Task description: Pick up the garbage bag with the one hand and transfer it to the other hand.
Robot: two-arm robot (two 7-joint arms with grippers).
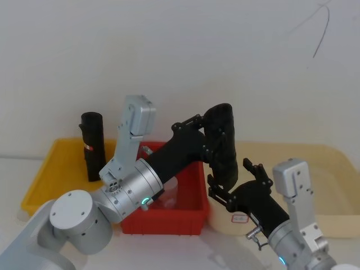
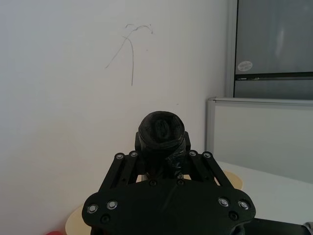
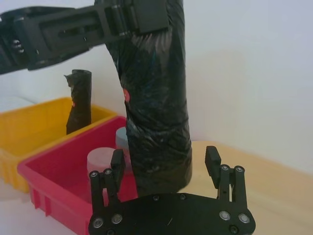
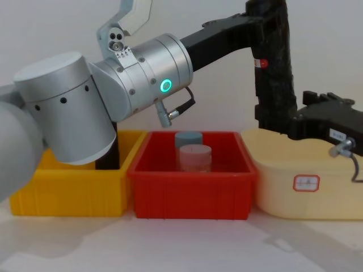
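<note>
- Above the red bin's (image 4: 190, 190) right edge, the garbage bag (image 1: 222, 143) hangs upright, left gripper (image 1: 209, 130) jaws clamped near its top, lower end free.
- Just right of the bin, the right gripper (image 3: 165, 157) has its jaws apart, flanking that end, seemingly to receive it.

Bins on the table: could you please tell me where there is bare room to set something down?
The cream tray is bare right of the right gripper. The yellow bin has room beside its standing black roll. The red bin has room beside its two jars. The left gripper holds the garbage bag.
</note>
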